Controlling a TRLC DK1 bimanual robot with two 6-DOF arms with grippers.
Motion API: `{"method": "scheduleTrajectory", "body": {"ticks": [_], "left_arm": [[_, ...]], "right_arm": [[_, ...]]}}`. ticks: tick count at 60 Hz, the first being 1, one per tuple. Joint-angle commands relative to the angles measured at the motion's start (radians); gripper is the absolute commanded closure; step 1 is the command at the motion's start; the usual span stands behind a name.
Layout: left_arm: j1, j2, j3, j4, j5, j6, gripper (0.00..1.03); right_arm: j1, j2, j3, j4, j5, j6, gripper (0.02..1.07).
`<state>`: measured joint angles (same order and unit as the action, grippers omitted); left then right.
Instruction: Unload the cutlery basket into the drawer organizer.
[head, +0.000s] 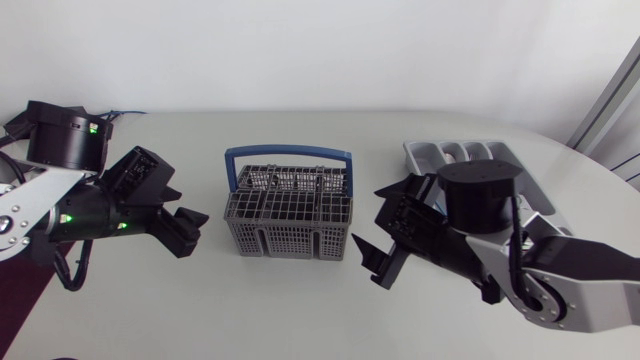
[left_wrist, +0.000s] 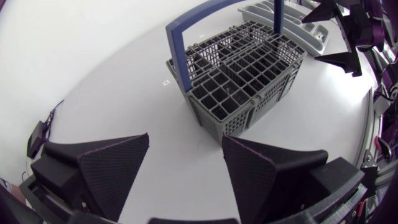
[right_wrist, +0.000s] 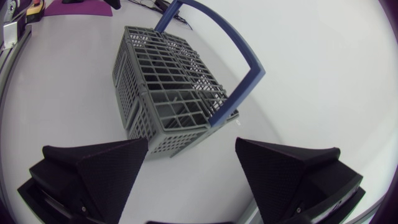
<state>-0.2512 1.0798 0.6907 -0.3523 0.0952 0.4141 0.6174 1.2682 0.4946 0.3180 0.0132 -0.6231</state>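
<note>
Left hand, head view: fingers apart, beside the cutlery basket on the bench. Right hand also apart, at the opposite end, with the drawer organizer behind that arm. Left wrist view: basket straight ahead, 1 corner nearest. Right wrist view: basket ahead, 1 short end facing. Both hands similarly near; right nearer organizer.
</note>
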Motion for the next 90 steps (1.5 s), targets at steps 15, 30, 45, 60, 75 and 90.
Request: {"method": "scheduleTrajectory", "body": {"ticks": [15,30,45,60,75,90], "left_arm": [[0.004,0.026,-0.026,0.038,-0.002,-0.015,0.04],[-0.005,0.039,-0.023,0.052,-0.002,-0.015,0.04],[-0.002,0.042,-0.031,0.061,-0.002,-0.012,0.04],[0.015,0.077,-0.042,0.107,-0.002,-0.005,0.04],[0.032,0.155,-0.039,0.173,-0.002,0.003,0.04],[0.026,0.226,-0.007,0.205,0.0,0.0,0.04]], "right_arm": [[0.012,0.211,0.117,0.058,0.057,0.023,0.06],[-0.022,0.238,0.137,0.082,0.06,0.002,0.06],[-0.001,0.168,0.087,0.036,0.06,0.005,0.06],[-0.05,0.043,0.025,-0.019,0.067,-0.012,0.06],[-0.094,0.151,0.085,0.023,0.064,-0.012,0.06],[-0.05,0.246,0.153,0.044,0.083,0.005,0.06]]}}
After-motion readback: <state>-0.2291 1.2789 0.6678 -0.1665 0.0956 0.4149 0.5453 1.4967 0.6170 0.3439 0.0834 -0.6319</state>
